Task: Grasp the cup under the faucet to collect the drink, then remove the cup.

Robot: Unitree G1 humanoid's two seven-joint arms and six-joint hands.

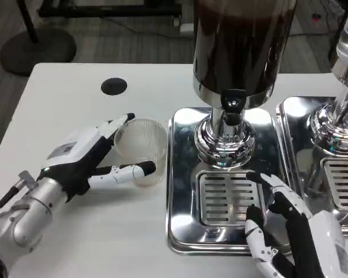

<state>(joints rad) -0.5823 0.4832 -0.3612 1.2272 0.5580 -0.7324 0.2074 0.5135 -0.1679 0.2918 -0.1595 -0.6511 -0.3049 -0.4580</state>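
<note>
Cup, clear ribbed plastic (141, 145), stood upright on white table (75, 231), just left of polished steel drip tray (182, 220), not under faucet. Left hand (84, 159) reached in from cup's left w/ fingers spread: upper fingers (117, 124) lay along cup's far-left rim, lower finger (133, 171) ran across cup's near side above its base. Cup sat between them; touching both by the look of it, but can't tell if grip was firm.

Drink dispenser w/ dark liquid in its tank (240, 46) rose from back of tray on chrome base (225, 139). Black faucet spout (232, 104) hung over slotted grate (227, 197), well right of cup.

Right hand (290, 231) hovered at tray's near-right corner, fingers apart, holding nothing; one fingertip (261, 179) lay over grate's right edge.

Second dispenser's chrome base (336, 124) on its own tray sat right of the first tray. Black round hole (114, 86) in tabletop lay behind and left of cup.
</note>
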